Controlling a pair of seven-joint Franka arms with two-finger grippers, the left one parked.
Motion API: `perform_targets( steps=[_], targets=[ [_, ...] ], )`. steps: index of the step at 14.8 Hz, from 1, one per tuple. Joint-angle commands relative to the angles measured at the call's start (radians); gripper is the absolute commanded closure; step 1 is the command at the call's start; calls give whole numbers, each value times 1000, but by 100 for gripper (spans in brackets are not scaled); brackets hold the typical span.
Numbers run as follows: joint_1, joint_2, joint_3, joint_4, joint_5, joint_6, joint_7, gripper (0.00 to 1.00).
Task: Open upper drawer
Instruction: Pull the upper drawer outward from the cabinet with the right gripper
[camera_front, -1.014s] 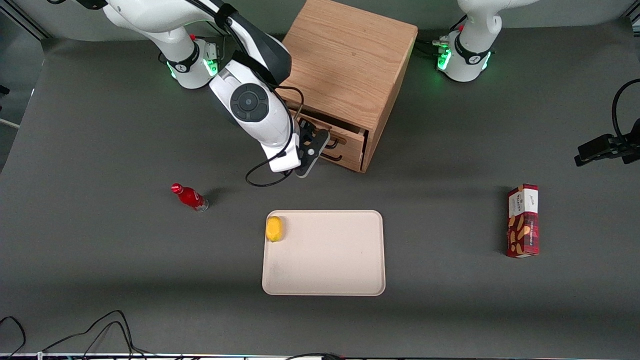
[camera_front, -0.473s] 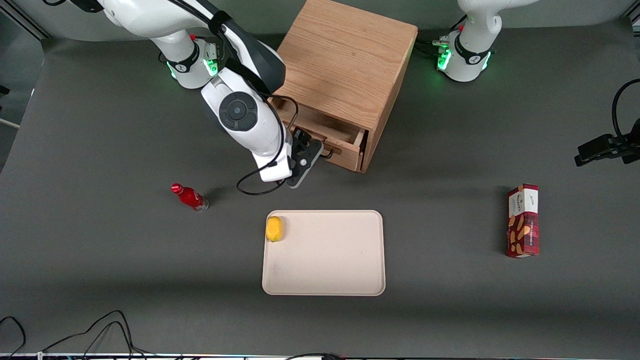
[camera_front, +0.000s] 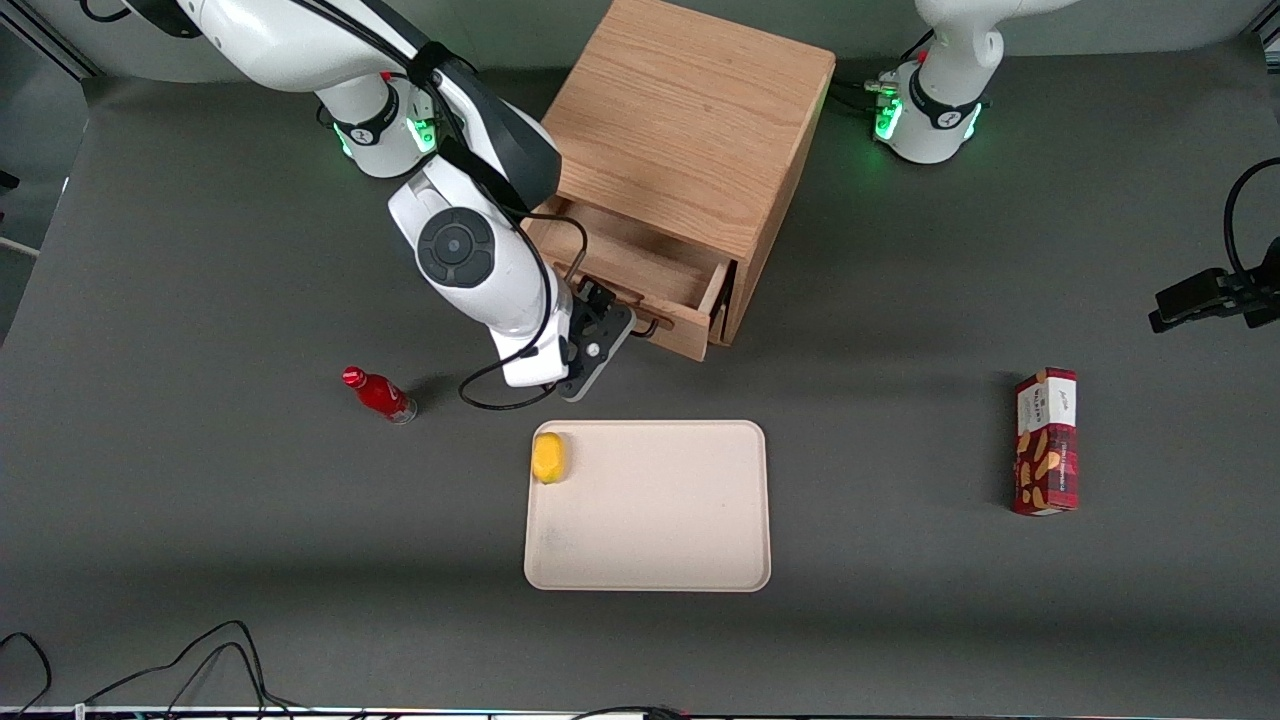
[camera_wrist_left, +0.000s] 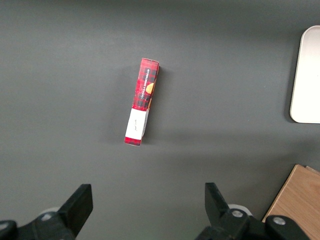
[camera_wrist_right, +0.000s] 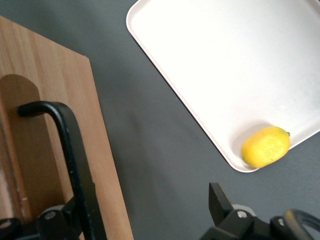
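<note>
The upper drawer (camera_front: 645, 262) of the oak cabinet (camera_front: 690, 120) stands part way out, its inside showing. Its oak front (camera_wrist_right: 55, 90) carries a thin black wire handle (camera_wrist_right: 70, 145), which also shows in the front view (camera_front: 652, 325). My right gripper (camera_front: 612, 322) is at the drawer's front, at the handle's end toward the working arm. In the right wrist view the gripper (camera_wrist_right: 147, 207) is open, fingers wide apart. One finger (camera_wrist_right: 75, 212) lies against the handle and the other finger (camera_wrist_right: 220, 200) hangs over bare table. The lower drawer is hidden under the upper one.
A cream tray (camera_front: 660, 540) with a lemon (camera_front: 548, 457) in one corner lies nearer the front camera than the cabinet; both show in the right wrist view, tray (camera_wrist_right: 200, 100) and lemon (camera_wrist_right: 265, 146). A red bottle (camera_front: 380, 394) lies beside my arm. A red snack box (camera_front: 1046, 441) lies toward the parked arm's end.
The upper drawer has slid further out toward the front camera. My right gripper moved the same way with the handle, closer to the tray.
</note>
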Motion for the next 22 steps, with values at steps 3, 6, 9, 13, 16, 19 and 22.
perform_targets(
  steps=[3,6,9,13,16,19,22],
  targets=[
    [1,20,-18,41,-21,-8,-12,0],
    [-4,21,-38,56,-21,-8,-18,0],
    [-5,21,-40,62,-58,-8,-17,0],
    [-5,39,-41,83,-64,-8,-17,0],
    [-2,49,-68,105,-67,-6,-17,0],
    [-5,61,-69,111,-86,-6,-15,0],
    [-5,81,-80,148,-90,-6,-15,0]
  ],
)
